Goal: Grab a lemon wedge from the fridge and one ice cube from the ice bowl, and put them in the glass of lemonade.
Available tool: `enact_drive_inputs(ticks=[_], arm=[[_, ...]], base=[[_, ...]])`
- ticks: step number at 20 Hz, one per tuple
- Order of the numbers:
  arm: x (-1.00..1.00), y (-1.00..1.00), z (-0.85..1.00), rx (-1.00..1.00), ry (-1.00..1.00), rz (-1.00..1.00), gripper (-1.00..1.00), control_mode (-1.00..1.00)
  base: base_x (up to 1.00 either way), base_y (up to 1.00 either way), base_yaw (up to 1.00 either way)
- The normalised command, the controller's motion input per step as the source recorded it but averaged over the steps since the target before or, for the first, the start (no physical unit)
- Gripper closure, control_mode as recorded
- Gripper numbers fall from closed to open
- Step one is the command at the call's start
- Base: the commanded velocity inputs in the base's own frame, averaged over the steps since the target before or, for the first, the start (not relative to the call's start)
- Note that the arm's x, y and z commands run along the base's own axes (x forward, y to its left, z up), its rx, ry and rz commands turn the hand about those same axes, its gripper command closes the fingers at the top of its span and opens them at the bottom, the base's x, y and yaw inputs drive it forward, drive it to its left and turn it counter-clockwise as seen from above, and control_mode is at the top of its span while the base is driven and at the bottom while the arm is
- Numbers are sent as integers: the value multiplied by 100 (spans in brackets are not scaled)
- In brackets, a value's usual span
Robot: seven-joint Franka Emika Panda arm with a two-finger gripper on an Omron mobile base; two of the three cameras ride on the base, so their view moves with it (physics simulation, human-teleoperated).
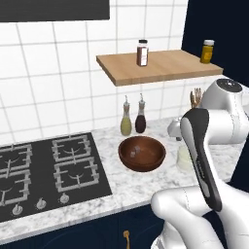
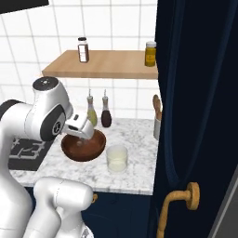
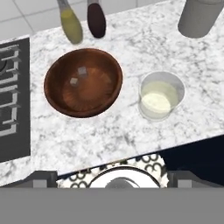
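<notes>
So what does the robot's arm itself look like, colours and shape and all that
The arm is made of glossy white rounded segments with smooth bulbous shells. A long dark grey to black band runs down one link, and a dark round cap tops the joint nearest the hand. The gripper sits in a boxy white housing. No cables are visible.

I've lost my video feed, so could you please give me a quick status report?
Gripper open, empty, short of the ice bowl. Ice cubes in bowl; glass of lemonade beside it, apart. Nothing in the way.
</notes>
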Motion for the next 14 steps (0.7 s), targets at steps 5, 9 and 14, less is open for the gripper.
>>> enact_drive_inputs(ticks=[5, 9, 14], arm=[[50, 1, -17, 2, 2, -6, -100, -100], [100, 15, -16, 0, 4, 0, -100, -100], [97, 41, -46, -4, 15, 4, -100, -100]], base=[[0, 0, 0], [0, 0, 0], [0, 0, 0]])
